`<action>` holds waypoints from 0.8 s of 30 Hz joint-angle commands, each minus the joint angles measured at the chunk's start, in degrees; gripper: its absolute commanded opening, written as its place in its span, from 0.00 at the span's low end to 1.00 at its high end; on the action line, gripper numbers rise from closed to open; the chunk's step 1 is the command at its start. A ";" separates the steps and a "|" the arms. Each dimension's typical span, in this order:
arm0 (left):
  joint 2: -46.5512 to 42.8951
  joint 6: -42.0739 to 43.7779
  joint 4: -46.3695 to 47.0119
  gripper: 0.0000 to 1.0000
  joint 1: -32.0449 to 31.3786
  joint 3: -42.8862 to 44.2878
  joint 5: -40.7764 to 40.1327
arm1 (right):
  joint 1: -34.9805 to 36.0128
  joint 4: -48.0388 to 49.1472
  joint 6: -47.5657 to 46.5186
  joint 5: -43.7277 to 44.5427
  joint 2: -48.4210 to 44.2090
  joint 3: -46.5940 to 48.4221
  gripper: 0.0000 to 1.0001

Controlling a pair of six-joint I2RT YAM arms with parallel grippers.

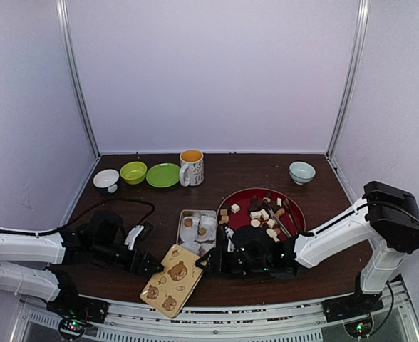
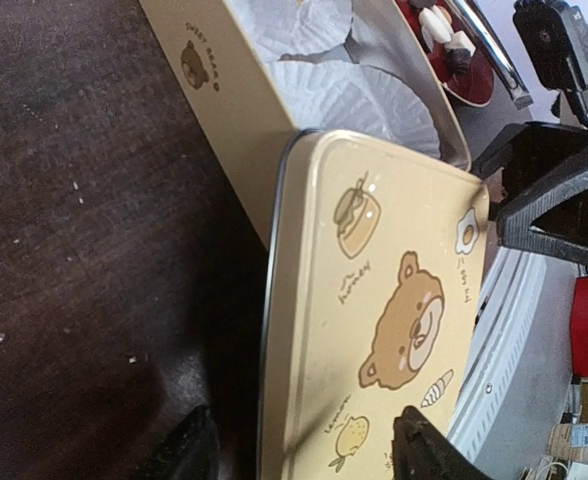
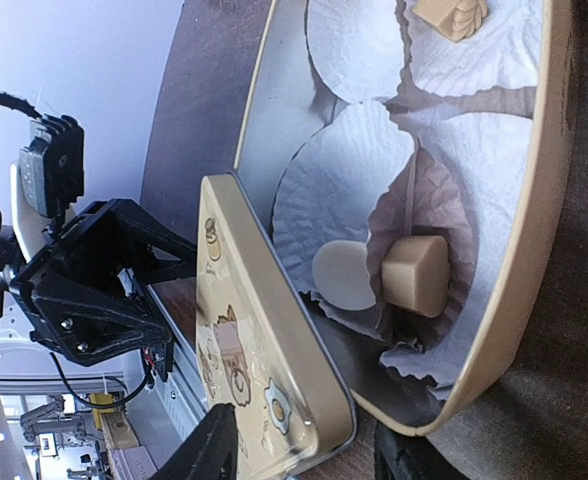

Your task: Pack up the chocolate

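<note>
Chocolate pieces (image 1: 261, 212), brown, tan and white, lie on a red plate (image 1: 295, 201) with thin dark tongs (image 1: 281, 219). An open tin (image 1: 182, 226) lined with white paper liners (image 2: 344, 95) holds a tan piece (image 3: 414, 275) and a pale round one (image 3: 342, 275). Its bear-print lid (image 1: 170, 280) leans against the tin's near edge. My left gripper (image 2: 304, 455) straddles the lid's left edge, open, with one finger clear of the rim. My right gripper (image 3: 309, 460) straddles the lid's corner beside the tin, also open.
Along the back stand a white bowl (image 1: 106, 179), a green bowl (image 1: 132, 172), a green plate (image 1: 163, 174), a mug (image 1: 192, 167) and a pale bowl (image 1: 301, 171). The table's front edge and metal rail (image 1: 216, 313) run at the lid's near end.
</note>
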 commanded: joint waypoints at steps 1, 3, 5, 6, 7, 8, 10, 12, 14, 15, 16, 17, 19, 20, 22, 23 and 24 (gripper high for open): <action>2.35 -0.51 6.49 0.60 -0.29 -0.48 1.81 | 0.31 1.93 1.00 0.27 0.44 1.24 0.45; 3.59 -1.12 7.92 0.56 -0.28 -0.79 2.38 | 0.29 2.44 1.45 -0.11 1.03 1.31 0.43; 4.80 -1.40 9.08 0.52 -0.33 -0.99 2.80 | 0.31 3.47 1.66 -0.59 1.59 1.28 0.40; 5.19 -1.48 9.49 0.51 -0.29 -1.02 3.00 | 0.29 3.58 1.77 -0.69 1.64 1.36 0.39; 5.41 -1.67 9.82 0.50 -0.29 -1.10 3.27 | 0.29 3.60 1.85 -0.75 1.68 1.37 0.37; 5.46 -1.71 10.14 0.48 -0.29 -1.22 3.46 | 0.31 3.56 1.93 -0.80 1.65 1.37 0.36; 5.30 -1.84 10.40 0.45 -0.29 -1.51 3.70 | 0.31 3.36 2.08 -0.87 1.67 1.51 0.35; 5.17 -1.77 10.41 0.40 -0.29 -1.43 3.75 | 0.30 3.50 2.04 -0.96 1.79 1.54 0.33; 5.19 -1.81 10.12 0.34 -0.29 -1.22 3.81 | 0.27 4.03 2.19 -0.89 1.62 1.31 0.29; 5.21 -1.83 9.96 0.32 -0.29 -1.01 4.00 | 0.24 4.45 2.32 -0.83 1.54 1.07 0.26; 5.17 -1.83 9.86 0.29 -0.33 -0.88 4.34 | 0.15 5.06 2.52 -0.73 1.37 0.81 0.21; 4.92 -1.95 9.80 0.28 -0.34 -0.74 4.52 | 0.07 5.80 2.65 -0.70 1.11 0.52 0.17; 4.20 -2.14 9.26 0.26 -0.29 -0.39 4.60 | -0.18 7.06 2.95 -0.60 0.74 -0.11 0.12; 3.72 -2.29 9.03 0.25 -0.29 -0.22 4.64 | -0.35 7.45 3.12 -0.67 0.58 -0.29 0.11; 2.53 -2.58 7.85 0.24 -0.29 0.43 4.38 | -0.68 8.15 3.26 -0.72 0.16 -0.72 0.07; 1.93 -2.74 7.01 0.24 -0.31 0.83 4.23 | -0.84 8.39 3.36 -0.79 -0.10 -0.83 0.05; 1.28 -2.95 6.30 0.24 -0.29 1.28 4.00 | -1.08 8.57 3.30 -0.90 -0.36 -0.90 0.04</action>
